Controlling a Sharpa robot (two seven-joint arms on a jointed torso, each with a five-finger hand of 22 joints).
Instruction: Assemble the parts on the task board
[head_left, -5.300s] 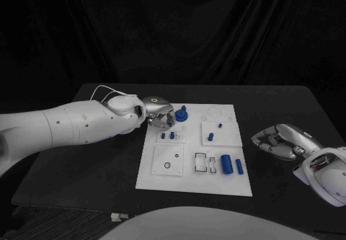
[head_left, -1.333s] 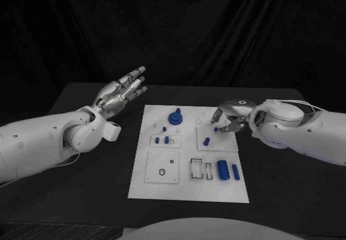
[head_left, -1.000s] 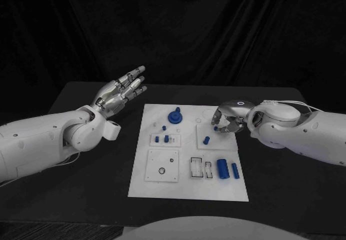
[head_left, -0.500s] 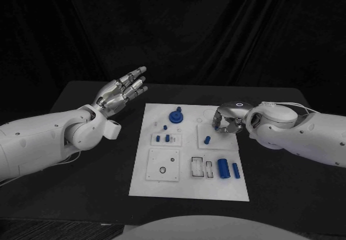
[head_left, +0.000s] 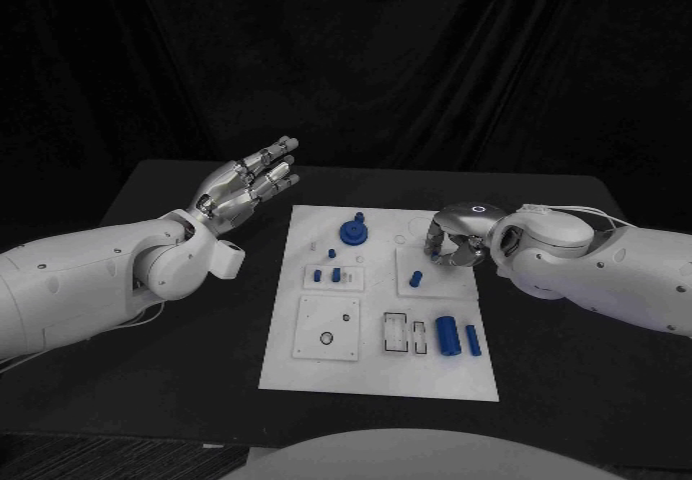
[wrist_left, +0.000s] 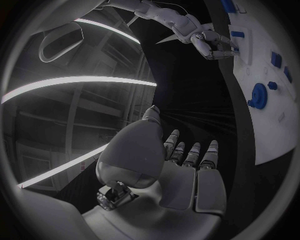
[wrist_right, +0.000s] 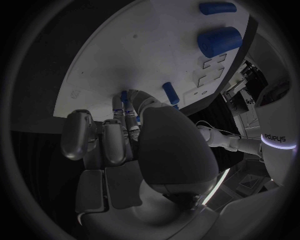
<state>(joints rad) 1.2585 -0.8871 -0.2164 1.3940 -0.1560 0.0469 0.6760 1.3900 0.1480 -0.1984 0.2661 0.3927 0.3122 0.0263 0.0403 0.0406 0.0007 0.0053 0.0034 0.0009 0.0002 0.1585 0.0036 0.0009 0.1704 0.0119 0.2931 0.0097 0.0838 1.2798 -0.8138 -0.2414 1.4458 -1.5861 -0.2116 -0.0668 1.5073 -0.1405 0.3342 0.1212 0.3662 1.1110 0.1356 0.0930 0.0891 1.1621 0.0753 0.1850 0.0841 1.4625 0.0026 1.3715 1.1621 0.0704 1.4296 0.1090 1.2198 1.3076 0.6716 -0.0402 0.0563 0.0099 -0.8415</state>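
Note:
The white task board (head_left: 378, 352) lies mid-table. My right hand (head_left: 453, 240) hangs over its far right plate, fingers curled down and pinching a small blue peg (head_left: 433, 258) that stands there; in the right wrist view the peg (wrist_right: 123, 96) shows between the fingertips. A second peg (head_left: 415, 279) stands just nearer, free. My left hand (head_left: 248, 182) is raised left of the board, flat, with fingers spread and nothing in it. A blue gear-like part (head_left: 352, 234) sits at the board's far edge.
Two small pegs (head_left: 327, 273) stand in the left middle plate. Two blue cylinders (head_left: 459, 337) lie near the board's front right, beside slotted outlines (head_left: 404, 333). Black table surface (head_left: 173, 330) surrounds the board.
Since the earliest frame my left hand has left the gear and risen, and my right hand has come onto the board. Over the last second the right hand closed in on the peg.

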